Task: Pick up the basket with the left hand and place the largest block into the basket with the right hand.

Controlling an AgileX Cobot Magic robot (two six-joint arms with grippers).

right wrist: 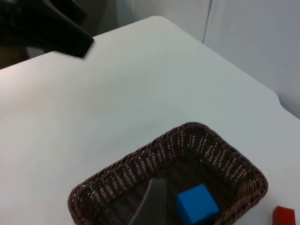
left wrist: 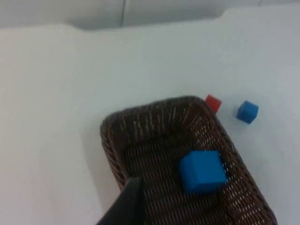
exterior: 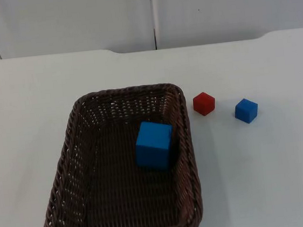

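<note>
The big blue block (exterior: 154, 144) is seen lying in the basket (exterior: 74, 154) on the table (exterior: 266, 177); each pincer's opening cannot be told.

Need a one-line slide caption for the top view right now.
Large blue block lies inside the brown wicker basket on the white table; small red block and small blue block sit beside it.

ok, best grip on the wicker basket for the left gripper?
Pinch the wicker basket by its left long rim, coming from above: the wall is thin and upright, that side is bare, and the large blue block sits against the right wall.
</note>
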